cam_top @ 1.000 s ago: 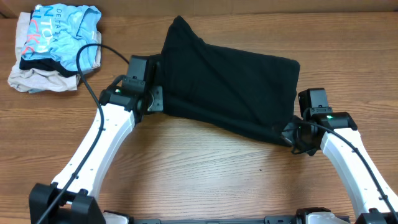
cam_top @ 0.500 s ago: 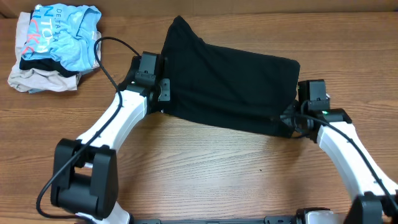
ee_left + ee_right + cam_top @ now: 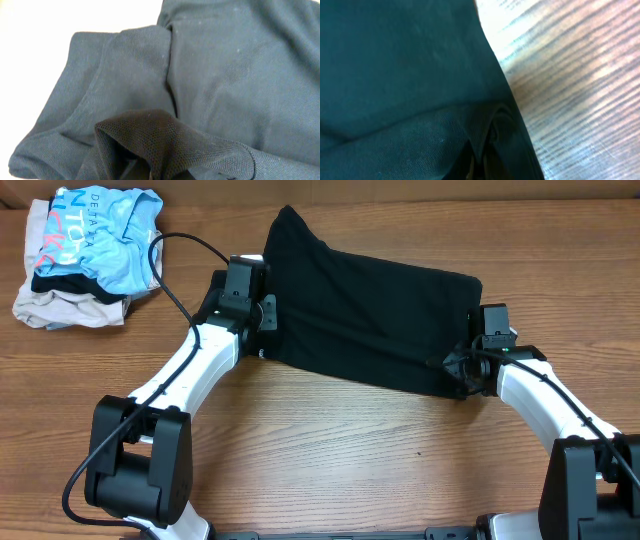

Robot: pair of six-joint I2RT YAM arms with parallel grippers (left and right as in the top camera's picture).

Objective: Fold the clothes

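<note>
Black T-shirt (image 3: pixel 370 320): it is spread on the table (image 3: pixel 330 450) between the two sets of jaws, with most of the cloth lying beyond them, on the far side from the arm bases. A narrow point of fabric sticks out past the left jaws at the far edge.
Left gripper (image 3: pixel 262 320): it is set at the shirt's left edge. In the wrist view a raised fold of cloth is bunched right at the jaws, so they are judged closed on the fabric. The fingertips themselves are buried in cloth.
Right gripper (image 3: pixel 458 370): it is set at the near right corner. A crease is seen running into the jaws, with bare wood just outside them, so they are judged closed on the hem.
Step in hand: a two-handed fold is judged to be under way, with both near corners pinched.
How it is best done: both corners should be lifted together and level, with the cloth between the jaws kept lightly taut so that no sag is dragged. The carried edge should be laid parallel to the far edge.
Risk: only a thin pinch is held on the right, and it could slip out.
Other items: a light blue shirt (image 3: pixel 105 225) and a beige garment (image 3: pixel 55 310) are piled well apart, outside the left jaws, and should be left alone.
</note>
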